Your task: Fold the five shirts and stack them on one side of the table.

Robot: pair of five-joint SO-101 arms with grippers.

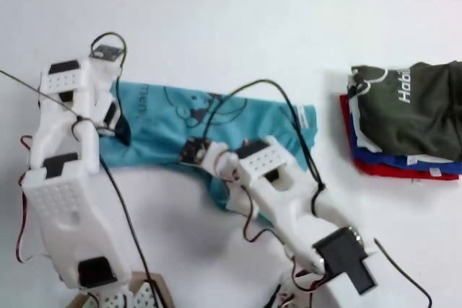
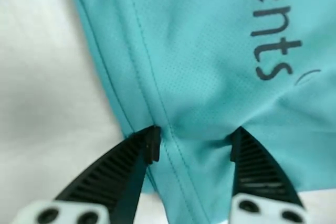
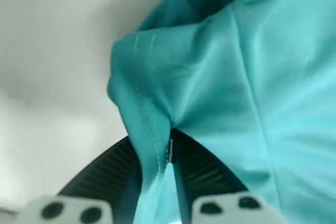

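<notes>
Midway through the job, we see the teal shirt (image 1: 166, 117) lying lengthwise across the middle of the white counter (image 1: 216, 27), partly folded into a long band and not yet on the pile. At 3 o'clock sits the stack (image 1: 404, 117) of folded shirts, a dark green one on top with blue and red edges showing beneath; we judge that side to be the chosen stacking place, with the teal one the last to go.

At 9 o'clock, the left gripper (image 2: 191, 140) stands over the shirt's end, its fingers spread apart and their tips resting on the cloth to either side of a stitched seam, near the fabric's edge. We read this as lining up for a pinch on that hem, so the end can be lifted cleanly.

From 5 o'clock, the right arm reaches in to the shirt's near edge. The right gripper (image 3: 170, 140) has its fingers closed on a stitched fold of teal cloth, which bunches up and rises from between them. Holding an edge at each end would, in our judgement, let both arms carry the band over in one even fold without dragging it askew.
</notes>
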